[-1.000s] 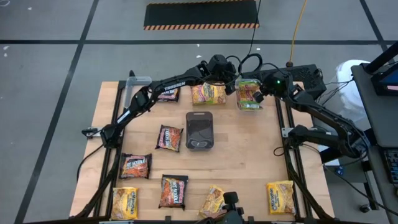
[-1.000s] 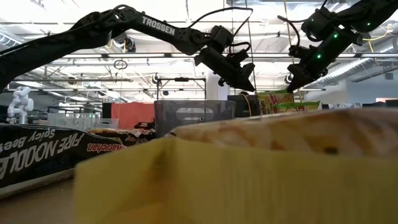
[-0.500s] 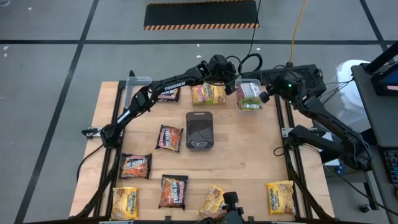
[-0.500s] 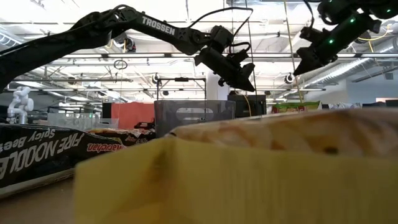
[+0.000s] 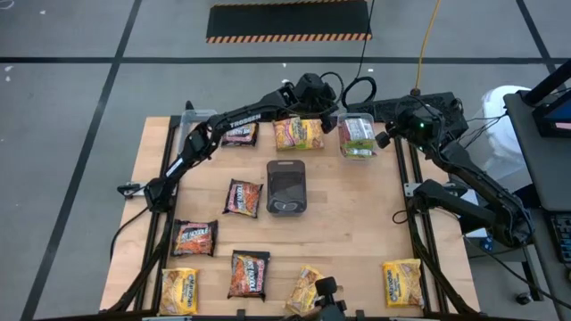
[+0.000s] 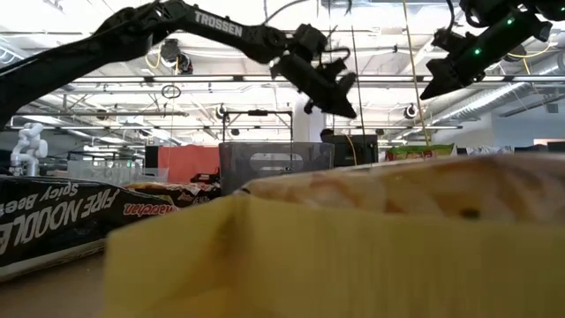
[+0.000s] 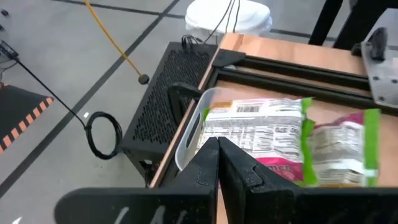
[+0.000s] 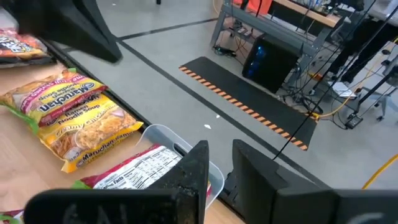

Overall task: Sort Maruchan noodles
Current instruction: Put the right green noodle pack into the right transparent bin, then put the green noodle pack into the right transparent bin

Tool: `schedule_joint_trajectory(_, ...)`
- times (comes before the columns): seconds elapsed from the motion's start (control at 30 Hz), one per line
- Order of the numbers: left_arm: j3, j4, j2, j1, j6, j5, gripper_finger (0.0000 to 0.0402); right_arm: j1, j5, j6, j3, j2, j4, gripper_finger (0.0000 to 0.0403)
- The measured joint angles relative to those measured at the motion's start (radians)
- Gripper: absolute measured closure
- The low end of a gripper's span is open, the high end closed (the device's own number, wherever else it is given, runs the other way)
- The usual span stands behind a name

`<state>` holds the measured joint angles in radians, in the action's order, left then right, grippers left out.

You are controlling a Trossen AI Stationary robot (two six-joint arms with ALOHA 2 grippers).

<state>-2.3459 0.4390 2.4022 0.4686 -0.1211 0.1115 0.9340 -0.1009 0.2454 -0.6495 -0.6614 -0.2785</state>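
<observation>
Sorting has barely begun, as I judge it. One clear tub (image 5: 358,135) at the table's (image 5: 357,223) far right edge holds green-edged packets (image 7: 339,146), at least two by the left wrist view; nothing else sits in a container. The other packets lie loose on the table: two overlapping yellow ones (image 5: 299,134) beside the tub, a dark one (image 5: 239,135) farther left, dark ones at the middle (image 5: 242,197), left (image 5: 194,237) and near edge (image 5: 249,273), and yellow ones along the near edge (image 5: 178,290) (image 5: 306,287) (image 5: 401,283). A grey tray (image 5: 286,186) sits in the middle, with no packet in it.

Both arms hang above the far edge with nothing held. The left gripper (image 7: 218,163) is pinched shut above the gap between the yellow packets and the tub. The right gripper (image 8: 217,165), jaws narrowly apart, is raised off the tub's outer side. Roughly nine packets remain to place.
</observation>
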Motion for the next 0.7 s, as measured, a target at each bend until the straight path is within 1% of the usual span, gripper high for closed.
schedule_joint_trajectory(0.1,0.000,0.045,-0.041,0.000,-0.008,0.001,0.0394,0.000,0.011,0.001,0.000,0.010,0.013,0.0334)
schedule_joint_trajectory(0.27,-0.001,0.086,-0.095,0.011,0.012,0.003,0.0394,-0.001,0.094,-0.004,0.000,0.040,0.020,0.0334)
schedule_joint_trajectory(0.4,-0.001,0.189,-0.124,0.032,0.044,0.004,0.0394,-0.003,0.154,-0.026,0.000,0.069,0.020,0.0334)
schedule_joint_trajectory(0.53,-0.001,0.297,-0.156,0.049,0.071,0.019,0.0394,-0.003,0.158,-0.023,-0.001,0.098,0.025,0.0335)
schedule_joint_trajectory(0.7,-0.001,0.356,-0.206,0.053,0.068,0.023,0.0394,-0.003,0.158,-0.017,-0.001,0.136,0.026,0.0335)
